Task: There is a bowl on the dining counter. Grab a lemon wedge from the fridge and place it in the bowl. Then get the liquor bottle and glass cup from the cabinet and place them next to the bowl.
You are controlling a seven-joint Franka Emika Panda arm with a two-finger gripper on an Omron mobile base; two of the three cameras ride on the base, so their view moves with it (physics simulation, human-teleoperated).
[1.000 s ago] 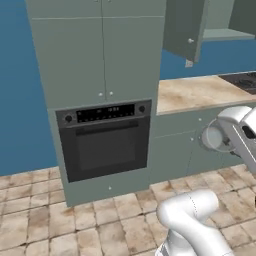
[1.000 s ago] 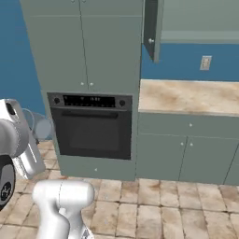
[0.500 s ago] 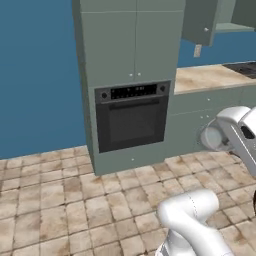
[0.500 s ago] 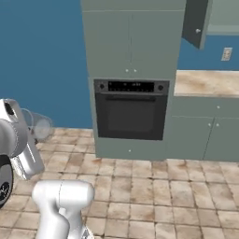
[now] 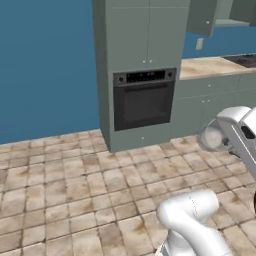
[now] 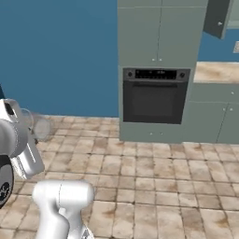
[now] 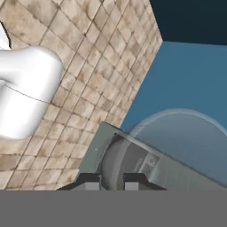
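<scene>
While the base faces the blue wall [image 5: 45, 65], the floor [image 5: 75, 185] reads as beige-brown stone tile in a grid, running up to the wall and to the foot of the units. Tall grey-green oven housing [image 5: 140, 30] stands against the wall, two plain doors on top, black built-in oven [image 5: 144, 99] below with a dark control strip. To its right, grey-green base units [image 5: 210, 100] carry a beige marbled worktop [image 5: 210, 66]; black hob [image 5: 245, 60] at its far right edge in the left base view. Wall cabinet [image 5: 202, 15] above the worktop, door hanging open; same cabinet at top right of the right base view [image 6: 217, 16]. White socket [image 5: 199, 44] on the wall under it.

Gripper [image 7: 111, 182] is closed on the glass cup [image 7: 177, 142]: hand view has the two dark tips at the rim, clear tumbler extending away from the camera. Cup also visible by the white forearm, mid-air over the tiles, in the left base view [image 5: 212, 139] and the right base view [image 6: 39, 127]. It is well clear of the worktop.
</scene>
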